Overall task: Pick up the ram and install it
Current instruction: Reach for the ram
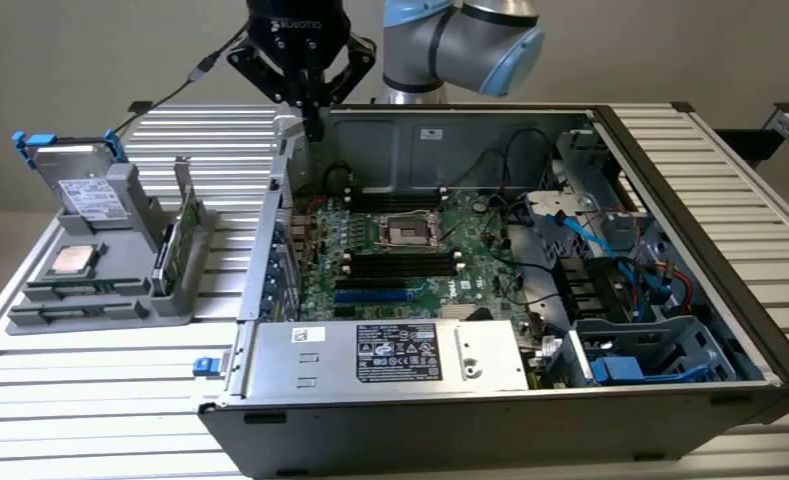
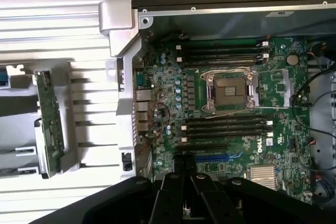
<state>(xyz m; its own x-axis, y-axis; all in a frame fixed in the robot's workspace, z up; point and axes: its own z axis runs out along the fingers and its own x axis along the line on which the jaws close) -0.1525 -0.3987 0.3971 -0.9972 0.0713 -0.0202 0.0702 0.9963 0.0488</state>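
What I take to be the ram (image 1: 85,291) is the thin green strip with dark chips standing on edge in the front groove of the grey moulded holder (image 1: 47,318), though from here it is hard to be sure. The holder sits on the exterior view's left, well apart from the pincer. Behind the groove a square silver processor (image 1: 74,260) lies flat. Beside it a wider green card (image 1: 167,255) (image 2: 50,124) stands upright, with a slim metal bracket rising at its far end. A boxy silver drive (image 1: 85,185) with blue clips leans at the back.

To the exterior view's right is the open black case (image 1: 714,200), sheet steel inside. On its floor lies the green motherboard (image 1: 421,240) (image 2: 231,124), with rows of long dark slots and a square metal socket. A labelled silver power supply (image 1: 394,355) fills the near side.

The black pincer (image 1: 311,128) (image 2: 185,190) hangs above the case's far corner nearest the holder. Its fingers are pressed together and it has hold of nothing. The arm (image 1: 461,40) above it is grey with pale blue caps.

Everything rests on a ribbed aluminium tabletop (image 1: 87,390), before a plain beige wall (image 1: 634,50).
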